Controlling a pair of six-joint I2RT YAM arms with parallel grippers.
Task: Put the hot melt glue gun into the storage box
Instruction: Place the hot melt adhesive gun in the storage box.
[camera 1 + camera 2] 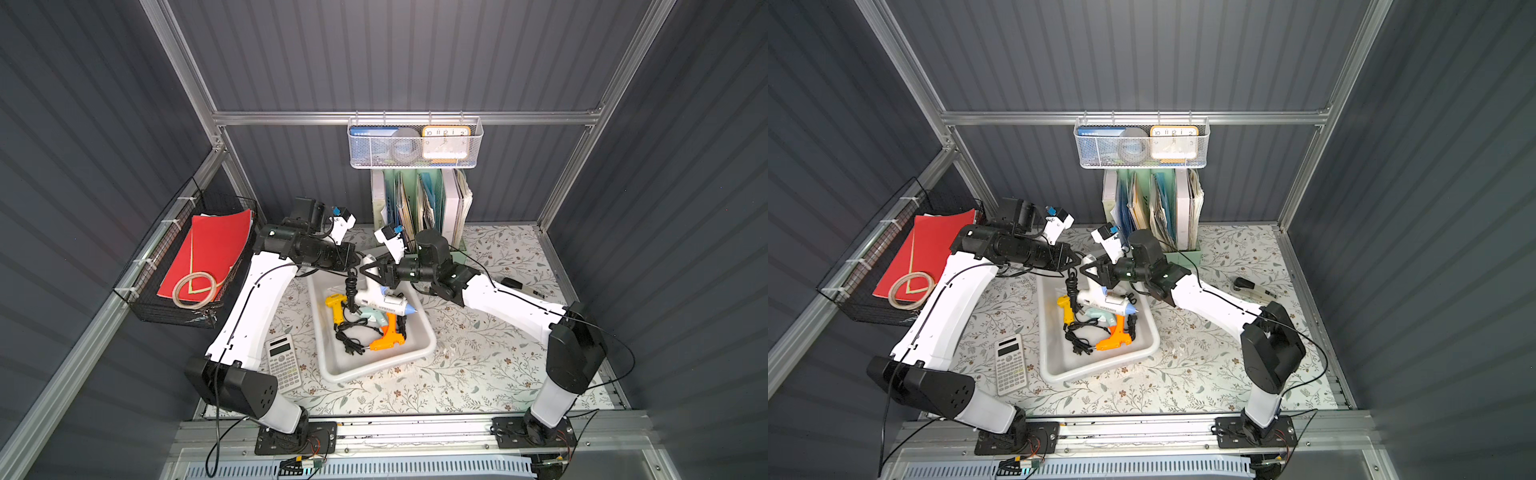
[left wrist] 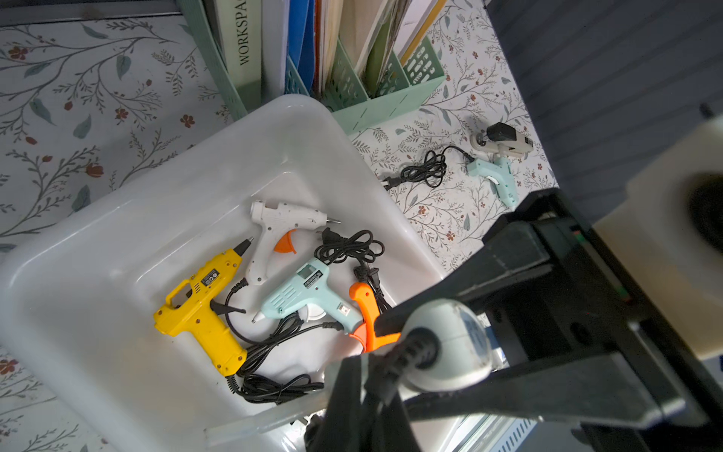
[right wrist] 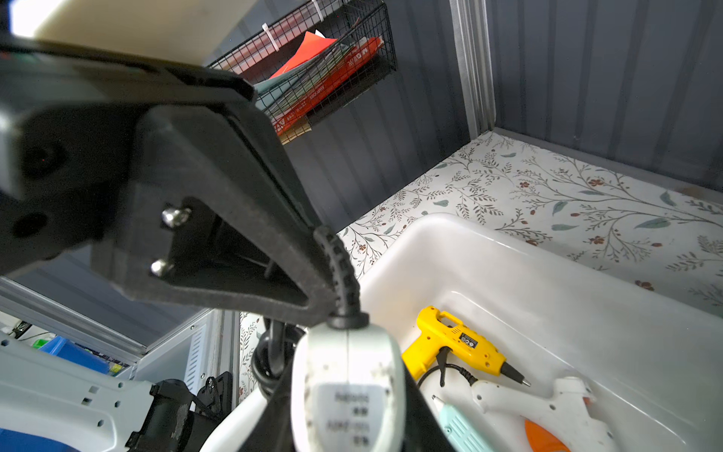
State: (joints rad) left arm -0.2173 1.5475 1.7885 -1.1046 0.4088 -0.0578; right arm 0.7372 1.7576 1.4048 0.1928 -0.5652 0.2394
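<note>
A large white hot melt glue gun (image 1: 374, 300) with a pale blue nozzle hangs over the storage box (image 1: 376, 368), handle uppermost. The right gripper (image 1: 371, 271) is clamped on its grip and the left gripper (image 1: 353, 269) is pinched on its black cord (image 1: 351, 291) at the strain relief, the rest dangling in a bundle. The shallow white tub with rounded corners sits askew on the floral tabletop (image 1: 478, 365) and holds a yellow gun (image 2: 203, 305), a small white gun (image 2: 281, 227), a mint gun (image 2: 309, 293) and an orange gun (image 2: 367, 313) among tangled cords
</note>
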